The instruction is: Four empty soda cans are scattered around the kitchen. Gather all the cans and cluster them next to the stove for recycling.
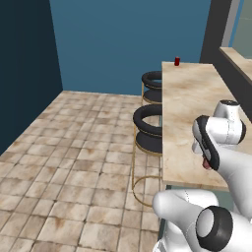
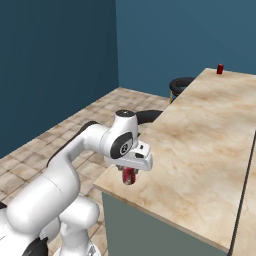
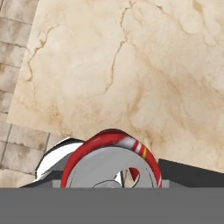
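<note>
My gripper (image 2: 129, 177) is shut on a red soda can (image 2: 129, 175) with a silvery top and holds it just above the near corner of the beige marble counter (image 2: 210, 130). From the hand camera the can's red rim and grey top (image 3: 111, 159) sit between the fingers. In the left base view a sliver of the can (image 1: 207, 164) shows under the hand. A second red soda can (image 1: 176, 61) (image 2: 220, 69) stands upright at the counter's far end. The stove is out of view.
Two black-cushioned stools with gold frames (image 1: 149, 123) (image 1: 151, 80) stand along the counter's left side. The brown tiled floor (image 1: 74, 147) lies open to the left, with blue walls behind it. A dark frame (image 1: 216, 29) rises at the far right.
</note>
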{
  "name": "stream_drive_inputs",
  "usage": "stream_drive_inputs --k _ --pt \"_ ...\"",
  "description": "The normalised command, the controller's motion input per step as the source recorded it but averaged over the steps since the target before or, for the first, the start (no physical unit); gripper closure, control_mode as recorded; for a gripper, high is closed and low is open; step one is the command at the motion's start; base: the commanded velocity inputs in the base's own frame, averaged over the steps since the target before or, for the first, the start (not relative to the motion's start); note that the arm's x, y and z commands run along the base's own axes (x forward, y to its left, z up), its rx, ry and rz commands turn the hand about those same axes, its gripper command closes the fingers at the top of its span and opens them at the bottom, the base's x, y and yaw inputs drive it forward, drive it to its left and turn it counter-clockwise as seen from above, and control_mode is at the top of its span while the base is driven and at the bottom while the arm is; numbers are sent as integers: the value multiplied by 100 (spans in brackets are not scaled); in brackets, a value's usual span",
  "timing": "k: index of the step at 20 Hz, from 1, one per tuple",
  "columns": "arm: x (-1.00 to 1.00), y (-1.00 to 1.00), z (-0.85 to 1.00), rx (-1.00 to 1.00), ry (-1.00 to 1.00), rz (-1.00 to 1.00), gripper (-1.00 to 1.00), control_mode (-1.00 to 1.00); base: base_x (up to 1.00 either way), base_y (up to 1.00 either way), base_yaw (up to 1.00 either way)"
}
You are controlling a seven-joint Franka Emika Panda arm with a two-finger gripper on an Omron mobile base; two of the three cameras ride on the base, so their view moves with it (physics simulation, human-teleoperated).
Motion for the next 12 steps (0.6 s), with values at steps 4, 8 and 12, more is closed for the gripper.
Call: stream_drive_inputs --k 4,8,12 --pt "0 0 0 0 0 0 100 -100 0 0 0" --pt "0 0 0 0 0 0 100 -100 0 0 0" --pt "0 0 0 0 0 0 100 -100 0 0 0"
